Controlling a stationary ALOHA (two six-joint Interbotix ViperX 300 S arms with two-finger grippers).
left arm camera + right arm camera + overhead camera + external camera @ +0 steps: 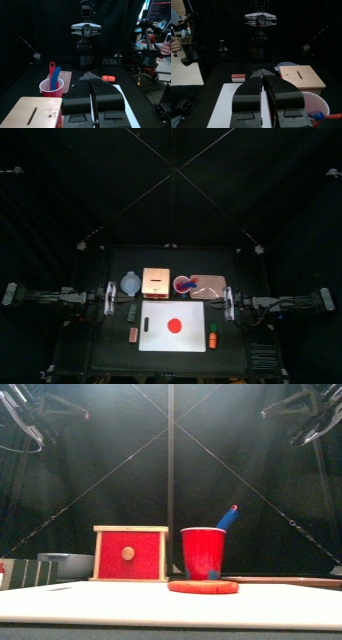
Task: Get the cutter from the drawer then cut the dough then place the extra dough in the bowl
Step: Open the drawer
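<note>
Top view: a white rectangular cutting board (194, 338) lies at the front of the black tabletop (107, 353), with a flat red dough disc (171, 325) centred on it, seemingly laid ready for cutting. Behind stand a blue-grey bowl (130, 282), a pale wooden box (155, 280) and a red plastic cup (187, 284). The left pincer (110, 300) and right pincer (230, 303) hang either side, leaving the board free. Front view: the box's red drawer front (130, 553) is closed; the round metal cutter, presumably inside, is unseen. Wrist views: both pincers are closed, gripping nothing.

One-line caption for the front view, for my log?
Red dough on the white board; behind it, the closed wooden box and the red cup.
</note>
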